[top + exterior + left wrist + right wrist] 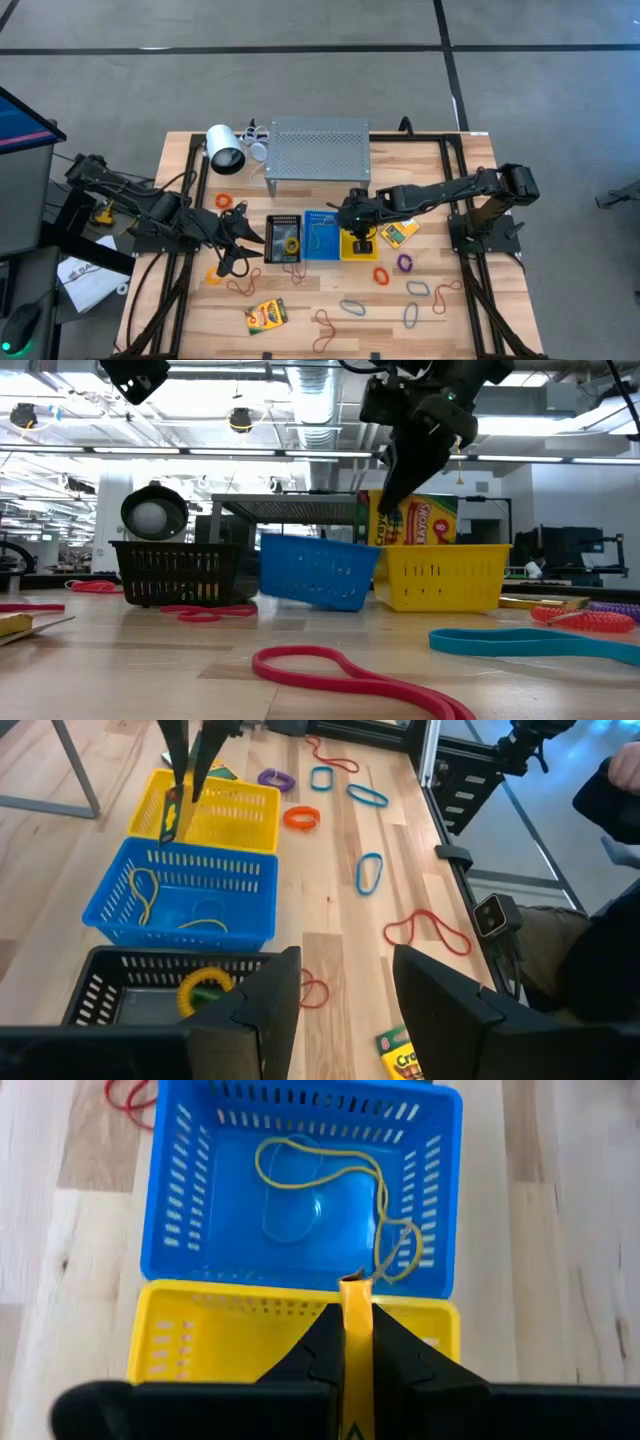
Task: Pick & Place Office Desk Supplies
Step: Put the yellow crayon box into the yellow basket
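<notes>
The right gripper [405, 485] has its jaws pinched on the thin edge of a crayon box [415, 520], holding it upright directly over the yellow basket [445, 575], its lower part already below the rim in the low view. To finish this well, I judge the box should go down straight until it rests on the basket floor before the fingers part; letting go high could tip it over the rim. Just beyond the jaws sits the blue basket [300, 1190], touching the yellow one, with a yellow rubber-band loop [330, 1175] inside; drifting that way would drop the box in the wrong basket. Past that stands the black basket [284, 238], holding a yellow ring-shaped thing, and by its left side hangs the left gripper [345, 995], jaws spread and empty, well clear of the right arm. Farther out, loose rubber bands [383, 274] and two more crayon boxes [266, 316] lie on the wooden table [180, 310], and the grey perforated shelf [318, 150] stands behind the baskets, none blocking the descent.
</notes>
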